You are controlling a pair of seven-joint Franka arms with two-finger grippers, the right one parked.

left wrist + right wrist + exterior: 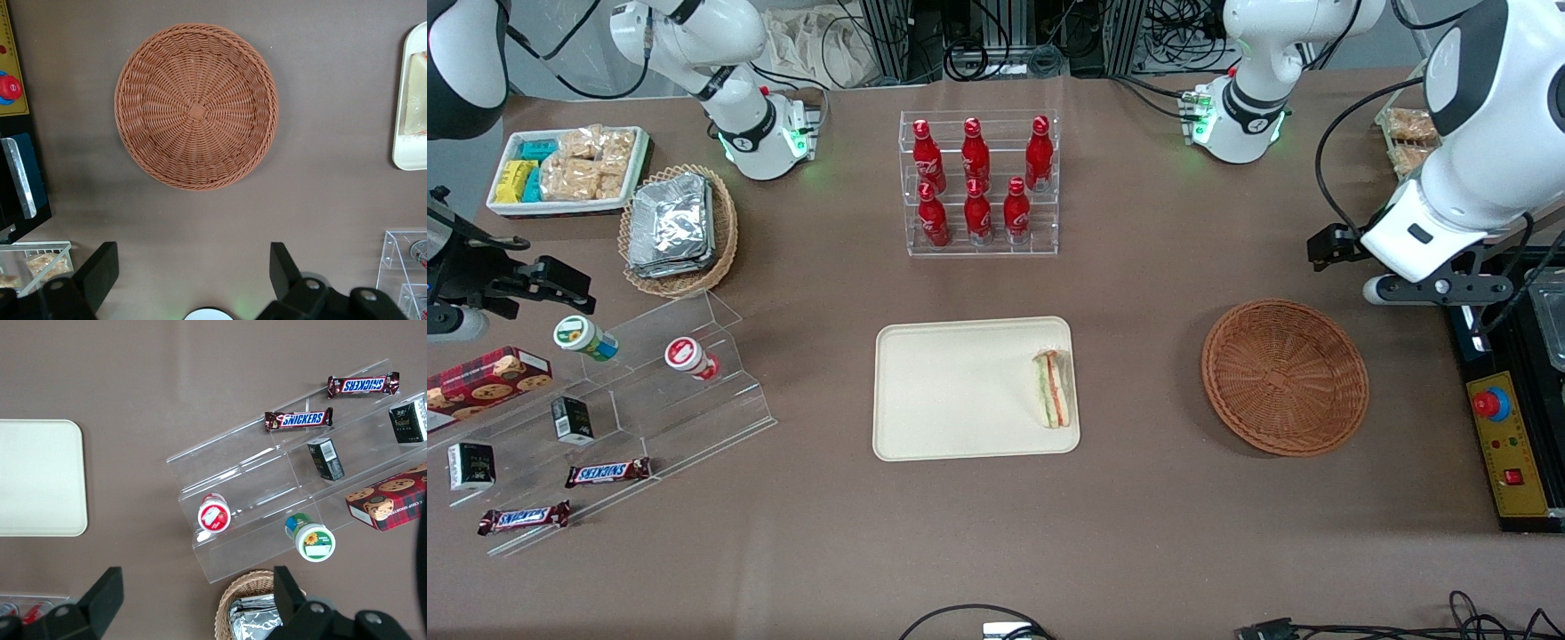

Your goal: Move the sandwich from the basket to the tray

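While sandwich [1052, 388] lies lengthwise front-to-back on tray [951, 391], jaws wide, gripper [193, 270] above basket [1285, 376].

White arm, black end effector [193, 273]

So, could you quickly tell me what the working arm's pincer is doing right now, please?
Pincer: open, holding nothing, above the table beside the empty basket.
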